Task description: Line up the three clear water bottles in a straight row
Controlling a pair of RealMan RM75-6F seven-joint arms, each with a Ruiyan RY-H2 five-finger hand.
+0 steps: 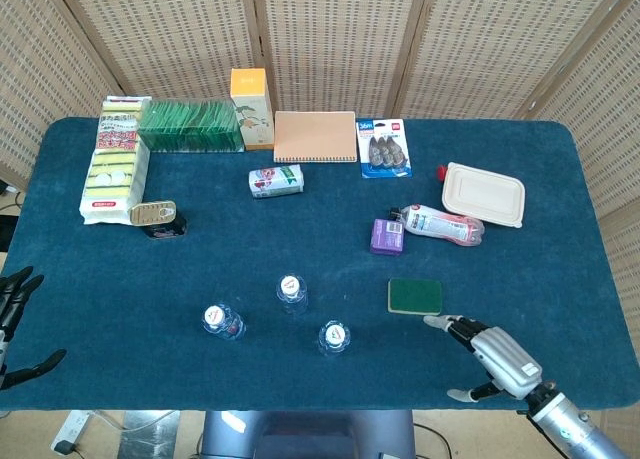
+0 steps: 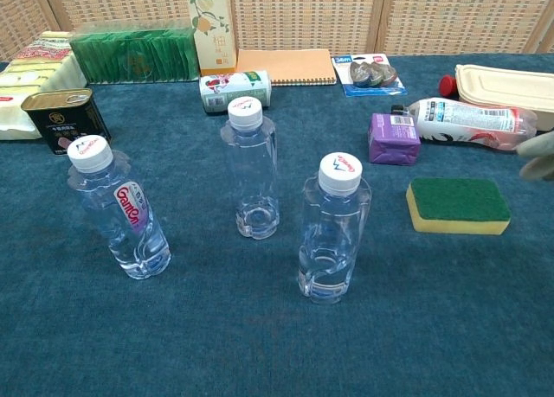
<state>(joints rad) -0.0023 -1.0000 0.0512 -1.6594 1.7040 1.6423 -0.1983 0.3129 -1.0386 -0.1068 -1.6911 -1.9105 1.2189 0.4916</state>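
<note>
Head view: three upright bottles in a loose triangle, both hands empty

Three clear water bottles with white caps stand on the blue counter (image 1: 120, 279) near its front edge. The left bottle (image 1: 222, 322) carries a red label, the middle bottle (image 1: 291, 292) stands further back, and the right bottle (image 1: 335, 337) stands nearest the front. They are well apart from one another and do not form a straight row.

The right hand (image 1: 492, 358) hovers over the counter's front right area, just beside a green sponge (image 1: 415, 296), its fingers (image 1: 446, 323) spread apart and holding nothing. In the chest view only a blurred edge of it shows at the right border. The left hand (image 1: 14, 324) sits at the far left edge, above the counter, its dark fingers apart and empty.

Further back lie a purple block (image 1: 386, 236), a lying labelled bottle (image 1: 444, 224) and a beige lidded box (image 1: 483, 194).
</note>
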